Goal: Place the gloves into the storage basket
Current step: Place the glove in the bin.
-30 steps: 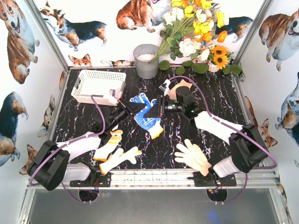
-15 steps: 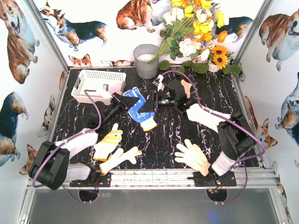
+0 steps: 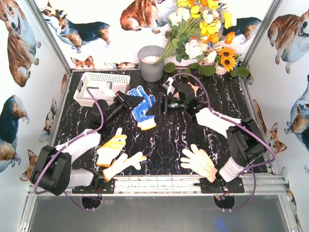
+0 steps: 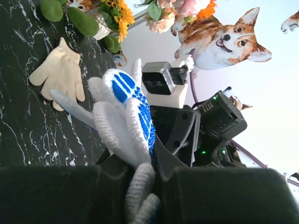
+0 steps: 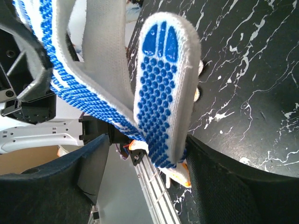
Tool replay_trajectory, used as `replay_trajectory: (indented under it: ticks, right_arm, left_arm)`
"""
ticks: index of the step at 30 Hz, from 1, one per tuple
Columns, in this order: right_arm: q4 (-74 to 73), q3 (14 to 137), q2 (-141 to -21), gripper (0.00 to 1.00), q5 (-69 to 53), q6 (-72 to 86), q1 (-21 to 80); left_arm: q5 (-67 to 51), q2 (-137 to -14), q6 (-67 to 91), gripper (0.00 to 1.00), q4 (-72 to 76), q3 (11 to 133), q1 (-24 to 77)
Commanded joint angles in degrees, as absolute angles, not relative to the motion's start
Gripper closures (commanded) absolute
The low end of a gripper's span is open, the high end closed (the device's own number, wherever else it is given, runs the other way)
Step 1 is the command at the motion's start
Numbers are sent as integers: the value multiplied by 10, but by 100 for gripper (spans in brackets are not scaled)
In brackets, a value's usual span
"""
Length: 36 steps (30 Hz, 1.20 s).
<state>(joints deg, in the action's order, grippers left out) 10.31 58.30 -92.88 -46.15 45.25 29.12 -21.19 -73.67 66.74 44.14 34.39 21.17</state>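
The blue-patterned glove (image 3: 143, 107) hangs above the table's middle, with my left gripper (image 3: 134, 101) shut on its fingers. My right gripper (image 3: 154, 107) stands open at the glove's other side. In the right wrist view a blue-dotted finger (image 5: 164, 88) hangs between the jaws, resting only against the right-hand jaw. The white storage basket (image 3: 91, 80) sits at the back left, just beyond the left gripper. A yellow glove with an orange cuff (image 3: 112, 147), a cream glove (image 3: 123, 165) and another cream glove (image 3: 199, 161) lie near the front. A peach-tan glove (image 3: 193, 89) is mostly hidden under the right arm.
A grey metal bucket (image 3: 151, 62) stands at the back centre, with a bouquet of flowers (image 3: 200, 34) and green leaves to its right. Metal frame posts and corgi-printed walls close in the sides. An aluminium rail (image 3: 159, 182) runs along the front edge.
Both grippers carried the blue-patterned glove back and left toward the basket. The right gripper's jaws have spread apart and no longer pinch the glove; the left stays shut on it.
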Motion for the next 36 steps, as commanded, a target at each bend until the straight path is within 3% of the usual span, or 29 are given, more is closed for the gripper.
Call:
replay_trajectory:
  ticks: [1,6,16,36]
  right_arm:
    - [124,578,-888,32,-452,433,285]
    - [119,570,-876,24,-424,432,281]
    - [20,529,-766,21,-324,396,280]
    - [-14,482,-691,20,-287,409,282]
  left_arm:
    - [-215,-721,647,100,422,373,202]
    - [-188,-718,621,100,367,398,197]
    - [-109,-768,571,100,337,463,179]
    - [-66,-1015,542,100,408,617,101]
